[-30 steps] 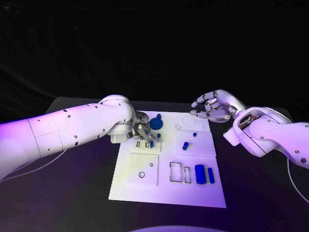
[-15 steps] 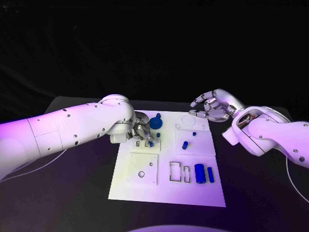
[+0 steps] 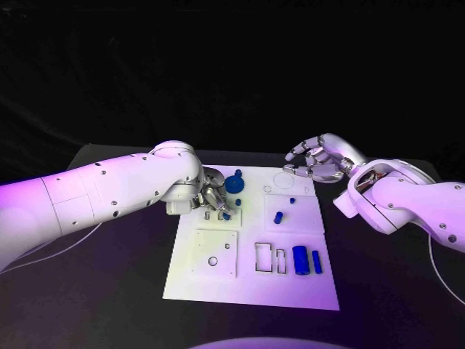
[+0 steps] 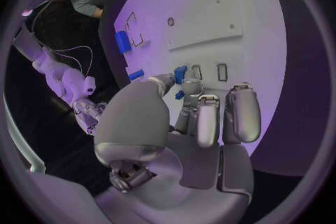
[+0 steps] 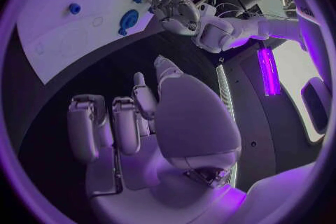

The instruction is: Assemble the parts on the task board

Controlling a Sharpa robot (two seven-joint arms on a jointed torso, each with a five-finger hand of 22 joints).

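**Left hand working a small blue peg at the slots, right hand parked**

Starting on the left: the left hand (image 3: pixel 213 198) sits low over the upper-left part of the task board (image 3: pixel 251 291), right by the pair of small rectangular slots (image 4: pixel 222 71). In the left wrist view its fingers (image 4: pixel 190 89) look pinched on a small blue part (image 4: pixel 181 73), thumb against fingertip, the other fingers half curled. So it has hold of something, but how squarely I can't tell.

Just past it is the round blue part (image 3: pixel 235 185), near the board's far edge. Mid-board there's a short blue peg (image 3: pixel 279 217) with a tiny one (image 3: pixel 291 201) nearby. Lower right, two blue bars (image 3: pixel 301 261) lie beside the empty rectangular cutouts (image 3: pixel 265 258).

Far right, the right hand (image 3: pixel 318 161) hovers off the board's top-right corner over the black counter (image 3: pixel 400 305), fingers loosely curled, holding nothing.

My take on the step: it looks like seating that small piece in a slot. I'd line its long side up with the slot first, come straight down, and keep the pinch light so it can self-centre. Risk is bumping the round part, which is close to the fingers.
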